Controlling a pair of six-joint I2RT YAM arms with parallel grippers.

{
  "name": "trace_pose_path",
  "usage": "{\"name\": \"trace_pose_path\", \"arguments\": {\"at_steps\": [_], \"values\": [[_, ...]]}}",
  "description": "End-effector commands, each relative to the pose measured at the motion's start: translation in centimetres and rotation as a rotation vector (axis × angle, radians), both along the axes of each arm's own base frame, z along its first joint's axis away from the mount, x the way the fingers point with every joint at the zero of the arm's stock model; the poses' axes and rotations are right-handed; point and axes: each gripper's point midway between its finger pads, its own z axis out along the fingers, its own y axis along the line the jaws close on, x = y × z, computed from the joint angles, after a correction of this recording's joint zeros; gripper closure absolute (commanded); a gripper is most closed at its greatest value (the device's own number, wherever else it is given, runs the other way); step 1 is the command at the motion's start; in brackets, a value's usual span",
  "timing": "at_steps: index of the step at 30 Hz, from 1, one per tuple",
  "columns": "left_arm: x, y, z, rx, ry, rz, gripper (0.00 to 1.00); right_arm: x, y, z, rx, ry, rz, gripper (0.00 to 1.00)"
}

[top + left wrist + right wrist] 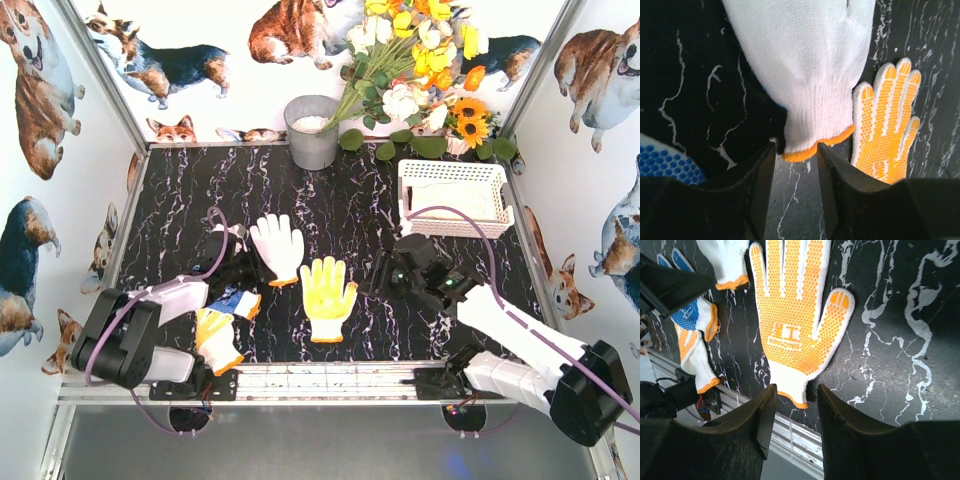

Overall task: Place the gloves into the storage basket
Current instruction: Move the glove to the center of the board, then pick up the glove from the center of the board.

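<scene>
A white glove (277, 247) with an orange cuff lies flat mid-table. A yellow-palmed glove (327, 296) lies to its right. A blue-palmed glove (237, 302) and another yellow-palmed glove (215, 340) lie near the left arm. My left gripper (796, 150) is open, and the white glove's (800, 65) cuff edge sits right at its fingertips. My right gripper (792, 392) is open beside the thumb of the yellow-palmed glove (790, 315). The white lattice storage basket (500, 212) stands at the back right with something pale lying in it.
A grey metal bucket (312, 130) stands at the back centre, with a bunch of flowers (420, 60) leaning to its right. Printed walls close in both sides. A metal rail (330, 378) runs along the table's near edge.
</scene>
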Motion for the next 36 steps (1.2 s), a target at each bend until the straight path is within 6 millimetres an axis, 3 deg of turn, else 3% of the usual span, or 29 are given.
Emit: {"name": "trace_pose_path", "arguments": {"at_steps": [1,11,14,19,27,36], "values": [[-0.6,0.5,-2.3,0.01,0.061,0.032,0.67,1.0,2.4,2.3,0.061,-0.061,0.031,0.6],[1.4,1.5,-3.9,0.059,0.036,0.099,0.7,0.3,4.6,1.8,0.066,-0.028,0.094,0.6],[1.5,1.1,-3.9,0.042,0.031,0.083,0.8,0.4,4.9,2.1,0.067,-0.034,0.099,0.6],[2.0,0.1,-1.9,-0.007,-0.004,0.052,1.0,1.0,6.2,1.8,0.11,-0.018,0.099,0.59],[2.3,-0.6,2.3,-0.066,-0.057,0.041,1.0,3.0,10.5,0.7,0.215,0.024,0.14,0.58],[1.6,-0.6,3.5,-0.093,-0.061,0.052,1.0,4.9,15.4,0.0,0.3,0.076,0.217,0.57]]}}
